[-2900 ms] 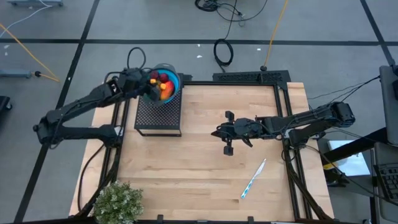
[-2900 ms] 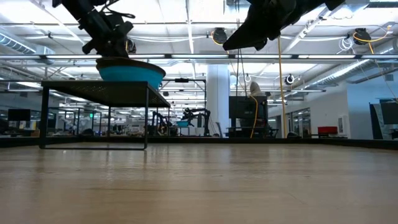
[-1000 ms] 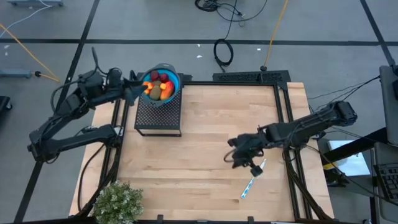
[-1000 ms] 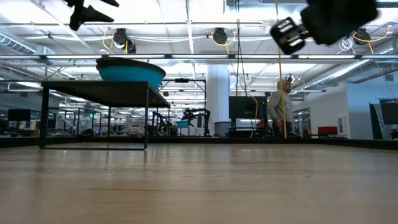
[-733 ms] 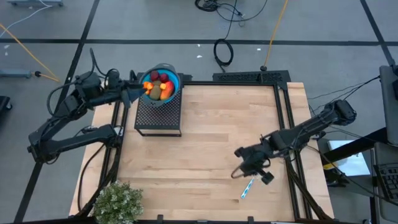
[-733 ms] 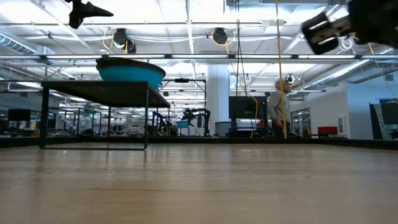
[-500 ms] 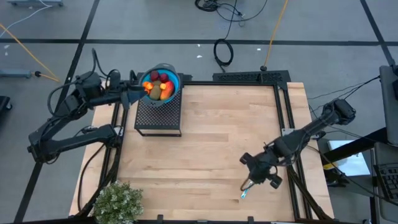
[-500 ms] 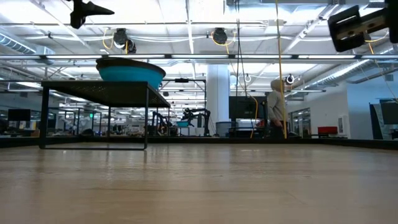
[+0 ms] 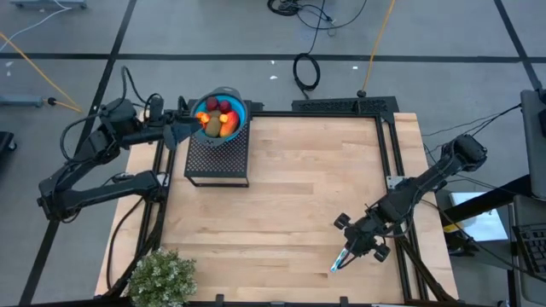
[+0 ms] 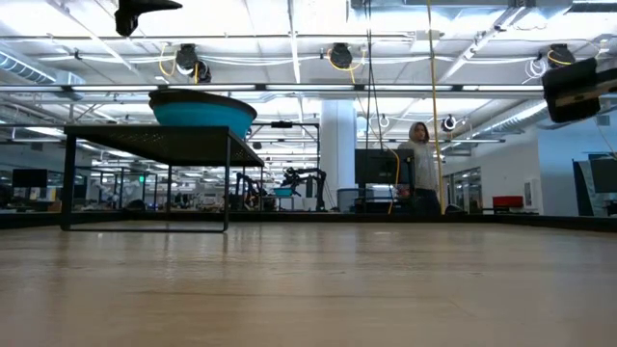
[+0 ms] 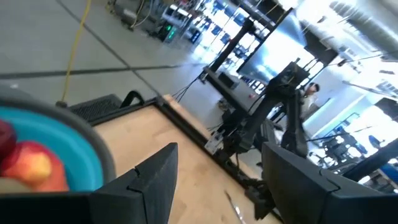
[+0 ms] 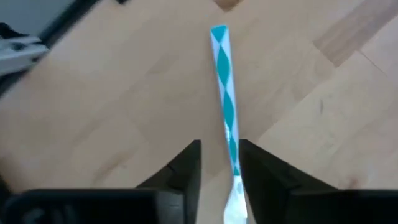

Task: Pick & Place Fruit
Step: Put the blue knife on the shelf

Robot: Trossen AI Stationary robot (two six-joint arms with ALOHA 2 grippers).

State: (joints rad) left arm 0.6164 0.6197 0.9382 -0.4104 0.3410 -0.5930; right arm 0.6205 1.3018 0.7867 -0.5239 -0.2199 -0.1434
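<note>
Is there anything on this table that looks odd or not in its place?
One thing: the right gripper is over the white-and-teal knife near the table's front right edge, its fingers either side of it, though every fruit sits in the blue bowl on the black stand.

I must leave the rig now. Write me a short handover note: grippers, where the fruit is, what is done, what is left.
Left gripper: open, empty, beside the blue bowl, over the table's far left part.
Right gripper: over the table's near right corner, jaws a little apart around the white-and-teal knife lying on the wood; no firm grip visible.
Fruit: all visible pieces sit in the bowl on the black mesh stand.
Done: no fruit shows loose on the table.
Left: the knife, if it counts; watch the right arm's next move.
</note>
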